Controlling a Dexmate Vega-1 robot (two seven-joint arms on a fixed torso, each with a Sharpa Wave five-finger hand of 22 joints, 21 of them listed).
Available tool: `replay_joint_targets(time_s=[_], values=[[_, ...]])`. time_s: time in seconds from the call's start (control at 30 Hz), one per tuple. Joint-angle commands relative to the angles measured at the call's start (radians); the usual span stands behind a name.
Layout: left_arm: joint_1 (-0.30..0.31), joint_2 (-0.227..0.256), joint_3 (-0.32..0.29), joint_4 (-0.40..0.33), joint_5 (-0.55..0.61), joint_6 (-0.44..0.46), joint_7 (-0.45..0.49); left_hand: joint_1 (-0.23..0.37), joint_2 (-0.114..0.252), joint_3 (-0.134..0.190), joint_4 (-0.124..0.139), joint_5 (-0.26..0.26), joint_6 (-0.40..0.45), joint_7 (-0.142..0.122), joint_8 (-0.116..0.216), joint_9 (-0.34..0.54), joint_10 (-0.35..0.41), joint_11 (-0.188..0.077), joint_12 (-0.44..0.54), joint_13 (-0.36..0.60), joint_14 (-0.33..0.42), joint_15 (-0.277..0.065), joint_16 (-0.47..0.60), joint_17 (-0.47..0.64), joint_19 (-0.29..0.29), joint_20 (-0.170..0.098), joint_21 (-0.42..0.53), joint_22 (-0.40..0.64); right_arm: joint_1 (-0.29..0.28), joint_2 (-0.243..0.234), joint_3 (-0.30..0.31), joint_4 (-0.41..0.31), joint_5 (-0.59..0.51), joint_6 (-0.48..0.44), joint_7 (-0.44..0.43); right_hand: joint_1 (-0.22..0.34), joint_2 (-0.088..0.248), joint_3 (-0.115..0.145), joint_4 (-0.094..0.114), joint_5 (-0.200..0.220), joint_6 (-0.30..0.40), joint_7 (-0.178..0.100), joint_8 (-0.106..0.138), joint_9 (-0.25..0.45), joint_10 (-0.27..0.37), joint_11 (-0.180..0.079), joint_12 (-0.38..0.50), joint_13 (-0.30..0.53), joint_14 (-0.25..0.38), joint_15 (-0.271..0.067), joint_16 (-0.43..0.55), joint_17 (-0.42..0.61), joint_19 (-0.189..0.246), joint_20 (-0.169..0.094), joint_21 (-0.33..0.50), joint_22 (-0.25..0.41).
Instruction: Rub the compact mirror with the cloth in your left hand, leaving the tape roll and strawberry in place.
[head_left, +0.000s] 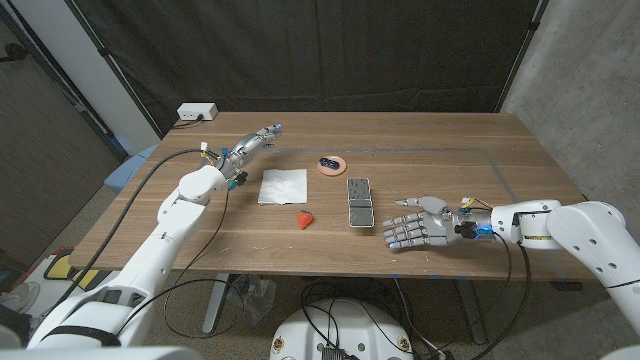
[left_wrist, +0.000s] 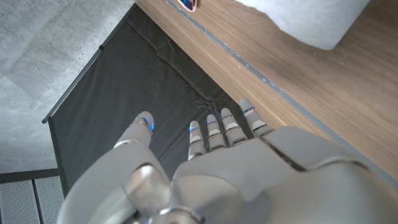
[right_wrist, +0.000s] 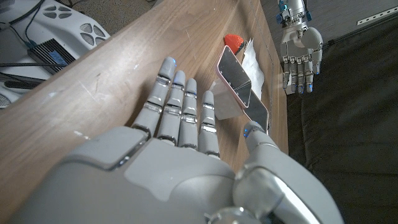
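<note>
Fingers (head_left: 405, 233) spread beside compact mirror (head_left: 359, 202), near strawberry (head_left: 304, 219).

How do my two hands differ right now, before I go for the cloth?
The left hand is raised above the far side of the table, beyond the cloth; the right hand sits low near the front edge, beside the compact mirror. The left reaches away from the robot; the right points toward the strawberry. Both are open, holding nothing.

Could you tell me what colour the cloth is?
White; the cloth shows best in the head view.
</note>
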Motion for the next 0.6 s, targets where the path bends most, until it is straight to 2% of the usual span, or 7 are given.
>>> replay_joint_targets(time_s=[0.03,0.17,0.3,0.43,0.53,0.6], values=[[-0.022,-0.011,-0.001,0.043,-0.010,-0.021,-0.010,-0.008,-0.002,-0.004,0.003,0.004,0.009,0.005,0.000,0.003,0.001,0.004,0.000,0.003,0.002,0.000,-0.001,0.002,0.003,0.001,-0.006,0.002,0.040,-0.013,-0.082,0.091,-0.043,0.090,0.140,0.032,-0.026,0.001,-0.037,-0.001,-0.037,0.043,-0.019,0.000,-0.042,-0.001,-0.021,0.002,-0.046,-0.004,-0.012,0.002,0.014,-0.033,0.015,-0.001],[-0.029,-0.013,-0.001,0.054,-0.011,-0.024,-0.013,-0.014,0.001,-0.006,0.008,0.004,0.009,0.008,-0.002,0.003,0.001,0.006,0.000,0.003,0.001,0.000,-0.001,0.003,0.003,0.002,-0.007,0.002,0.038,0.006,-0.088,0.112,-0.058,0.138,0.165,0.068,-0.039,0.002,-0.072,-0.007,-0.066,0.040,-0.030,0.001,-0.074,-0.004,-0.029,0.003,-0.080,-0.018,-0.012,0.005,0.029,-0.075,0.026,-0.004],[-0.034,-0.014,-0.003,0.064,-0.014,-0.029,-0.014,-0.019,0.002,-0.009,0.012,0.004,0.011,0.009,-0.002,0.003,0.000,0.006,-0.001,0.003,0.001,0.001,-0.001,0.003,0.003,0.002,-0.008,0.002,0.035,0.014,-0.090,0.105,-0.079,0.158,0.154,0.124,-0.052,0.004,-0.115,-0.008,-0.085,0.041,-0.034,0.002,-0.097,-0.008,-0.031,0.003,-0.109,-0.030,-0.012,0.005,0.028,-0.093,0.032,-0.008],[-0.037,-0.015,-0.004,0.070,-0.015,-0.028,-0.016,-0.023,0.003,-0.011,0.015,0.004,0.012,0.011,-0.003,0.004,0.001,0.006,0.000,0.003,0.001,0.000,0.000,0.004,0.003,0.003,-0.008,0.002,0.048,0.012,-0.106,0.114,-0.090,0.159,0.167,0.161,-0.056,0.006,-0.135,-0.010,-0.098,0.041,-0.036,0.003,-0.114,-0.014,-0.031,0.003,-0.119,-0.039,-0.008,0.006,0.029,-0.113,0.035,-0.011],[-0.040,-0.016,-0.004,0.075,-0.016,-0.029,-0.018,-0.027,0.004,-0.013,0.018,0.004,0.013,0.011,-0.003,0.004,0.002,0.005,0.000,0.003,0.001,0.001,0.000,0.004,0.004,0.001,-0.009,0.002,0.064,0.004,-0.131,0.121,-0.106,0.161,0.184,0.218,-0.060,0.011,-0.151,-0.013,-0.101,0.041,-0.032,0.003,-0.112,-0.021,-0.023,0.003,-0.113,-0.056,-0.001,0.006,0.046,-0.144,0.045,-0.015],[-0.042,-0.017,-0.004,0.078,-0.016,-0.031,-0.019,-0.030,0.004,-0.014,0.020,0.004,0.013,0.011,-0.004,0.004,0.002,0.004,0.000,0.003,0.001,0.001,0.000,0.004,0.003,0.002,-0.009,0.002,0.079,-0.002,-0.150,0.128,-0.116,0.156,0.195,0.241,-0.062,0.012,-0.155,-0.015,-0.100,0.040,-0.031,0.003,-0.111,-0.025,-0.021,0.003,-0.110,-0.062,0.001,0.006,0.049,-0.152,0.048,-0.016]])
